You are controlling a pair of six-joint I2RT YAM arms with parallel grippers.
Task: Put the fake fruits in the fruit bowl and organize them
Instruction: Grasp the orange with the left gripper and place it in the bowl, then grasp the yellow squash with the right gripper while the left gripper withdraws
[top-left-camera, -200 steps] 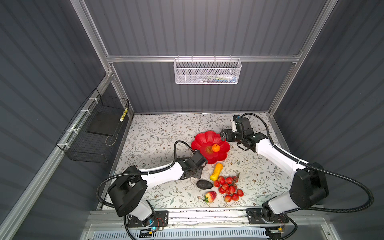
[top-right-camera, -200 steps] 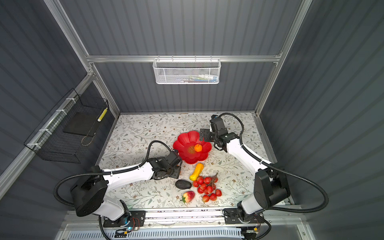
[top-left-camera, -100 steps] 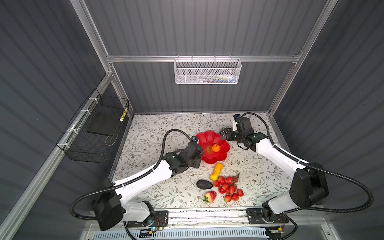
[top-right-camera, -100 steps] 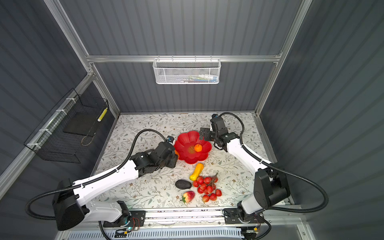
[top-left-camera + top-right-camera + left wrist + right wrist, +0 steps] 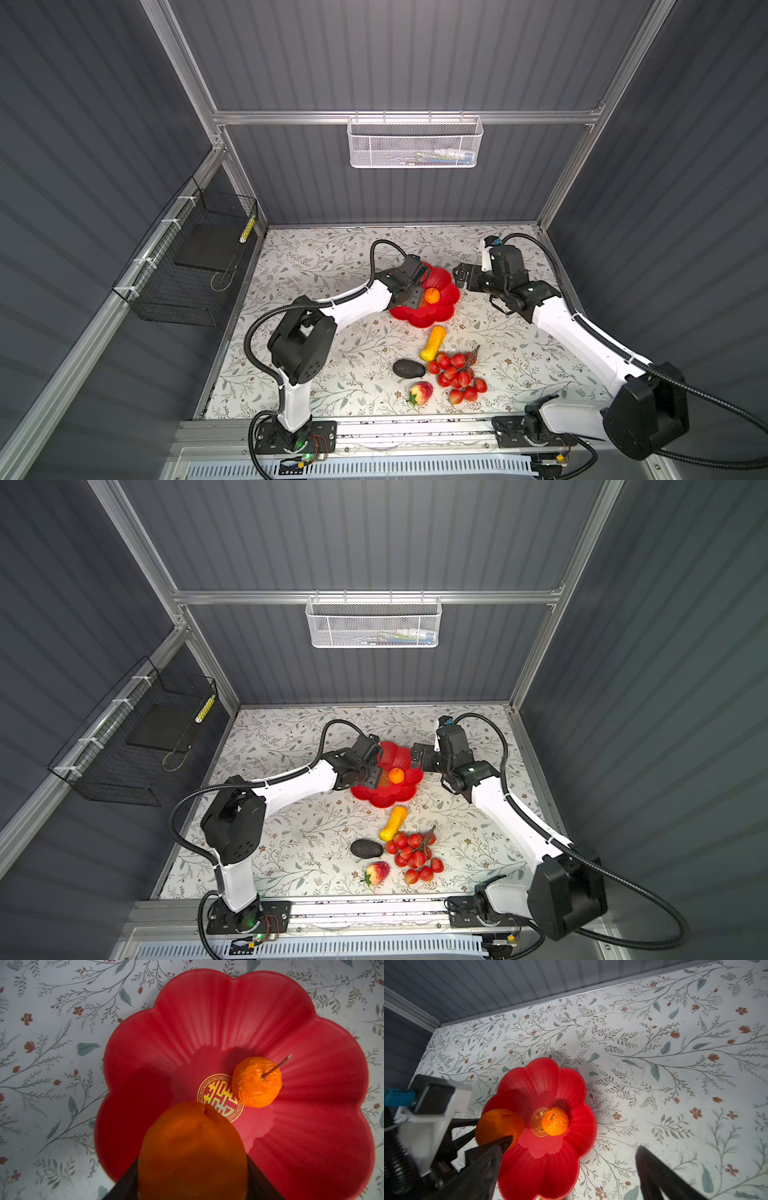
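Left claw [image 5: 415,296], orange [image 5: 192,1153] now over bowl [image 5: 441,315]

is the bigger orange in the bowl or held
Held, not in. The left gripper is shut on the bigger orange above the bowl; only the small stemmed orange lies inside.

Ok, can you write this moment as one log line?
left hand: shut on big round orange fruit, over glossy red flower-shaped bowl | bowl: small stemmed orange fruit at gold emblem | right hand: open, beside bowl
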